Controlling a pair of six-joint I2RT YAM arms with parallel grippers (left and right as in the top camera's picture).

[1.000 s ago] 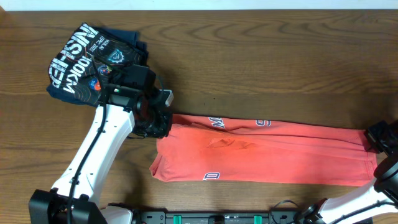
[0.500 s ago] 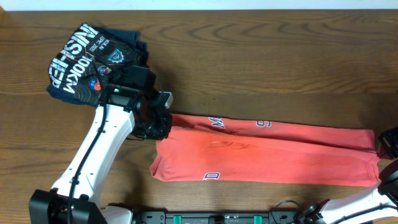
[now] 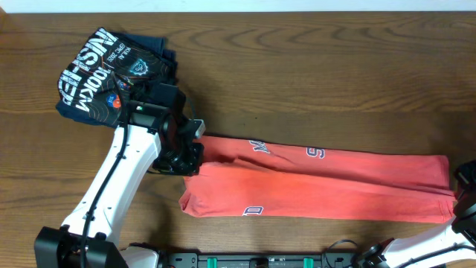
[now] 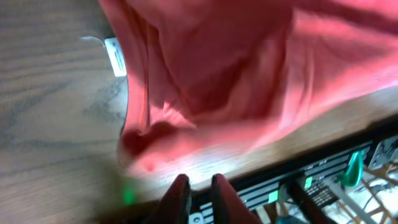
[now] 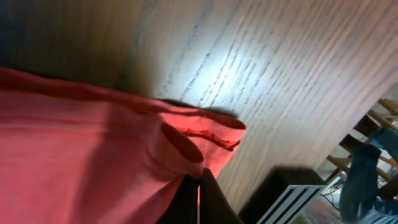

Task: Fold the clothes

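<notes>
The orange-red T-shirt lies in a long strip on the surface, its right end pinched in the tight-closed right fingers to pull it flat, while the left fingers are a crack apart, holding nothing.

Overhead view straight down on table; wrist views close, blurred, seemingly at opposite T-shirt ends.

Left arm: white tubular link, black cable along it, black base at the near edge of the table, black wrist bearing a green lamp. Left tool and right tool: dark, slim paired fingers.
</notes>
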